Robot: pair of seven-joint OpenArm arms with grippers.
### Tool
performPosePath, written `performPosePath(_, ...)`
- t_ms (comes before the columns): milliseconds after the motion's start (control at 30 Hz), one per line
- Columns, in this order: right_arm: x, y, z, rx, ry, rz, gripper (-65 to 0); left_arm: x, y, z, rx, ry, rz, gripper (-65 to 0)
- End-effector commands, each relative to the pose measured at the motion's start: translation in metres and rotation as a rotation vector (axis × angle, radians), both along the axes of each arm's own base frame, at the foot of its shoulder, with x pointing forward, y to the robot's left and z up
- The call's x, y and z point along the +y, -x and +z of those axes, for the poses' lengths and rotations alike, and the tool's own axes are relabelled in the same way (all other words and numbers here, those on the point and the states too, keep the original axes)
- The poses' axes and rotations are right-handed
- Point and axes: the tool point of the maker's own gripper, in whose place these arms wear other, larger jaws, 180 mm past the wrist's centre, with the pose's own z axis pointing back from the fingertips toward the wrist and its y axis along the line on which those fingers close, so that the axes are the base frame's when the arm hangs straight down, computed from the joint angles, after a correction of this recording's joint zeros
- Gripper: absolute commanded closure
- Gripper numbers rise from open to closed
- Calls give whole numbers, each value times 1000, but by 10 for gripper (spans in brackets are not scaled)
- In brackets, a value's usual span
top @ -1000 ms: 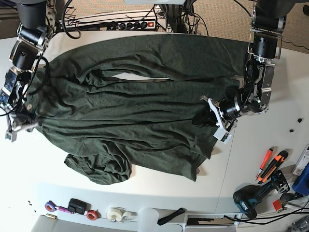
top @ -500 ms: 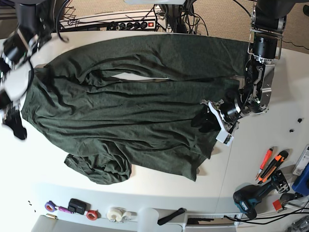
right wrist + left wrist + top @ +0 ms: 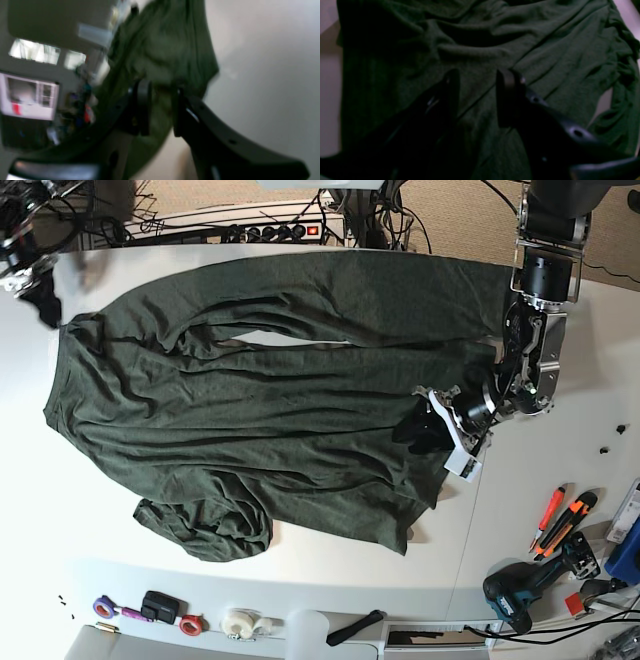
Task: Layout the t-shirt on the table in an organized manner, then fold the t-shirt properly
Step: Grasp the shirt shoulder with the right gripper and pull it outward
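The dark green t-shirt [image 3: 250, 410] lies spread and wrinkled across the white table [image 3: 520, 510], with one sleeve bunched at the front left. My left gripper [image 3: 428, 430] hovers low over the shirt's right edge. In the left wrist view its fingers [image 3: 505, 97] stand apart above the cloth [image 3: 545, 45], holding nothing. My right gripper [image 3: 42, 298] is raised at the far left corner, just off the shirt's corner. The right wrist view is blurred; it shows a gap between the fingers [image 3: 143, 110] and the shirt [image 3: 162, 45] behind them.
Orange cutters [image 3: 560, 520] and a cordless drill [image 3: 530, 585] lie at the right front. Tape rolls [image 3: 190, 623] and small items line the front edge. A power strip [image 3: 270, 230] and cables run along the back. A dark seam [image 3: 470, 520] crosses the table.
My right gripper let go of the shirt's left edge and swung up to the far left corner. My left gripper opened and stayed almost in place at the right edge.
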Motion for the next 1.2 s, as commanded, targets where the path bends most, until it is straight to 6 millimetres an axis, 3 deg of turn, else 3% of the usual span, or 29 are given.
performPosePath(0,-1,-1,18,-39,59,20,-145,0,-12,21,-59,35,9,-249)
performPosePath(133,40,14,12,-7,90,86,-145,1,-12,20,-58,33,9,-249)
performPosePath(367,93,25,-21,1,-58,68,-147,1,-8,14,-32,14,-3,-249)
performPosePath(433,103,24,-25,0,-82,75,-196,1,-8,14,-31,12,-4,-249)
performPosePath(533,109,19,-31,12,-80,83,-313,1,-8,13,-28,10,-5,-249)
performPosePath(733,96,28,-49,108,-84,-24,-316,3,-4,7,-21,-20,-10,-249)
performPosePath(967,98,25,-26,-21,-105,-5,-316,2,-4,7,-21,-18,-10,-249)
performPosePath(1167,95,28,-24,-34,-103,-28,-316,3,-4,7,-21,-19,-10,-249)
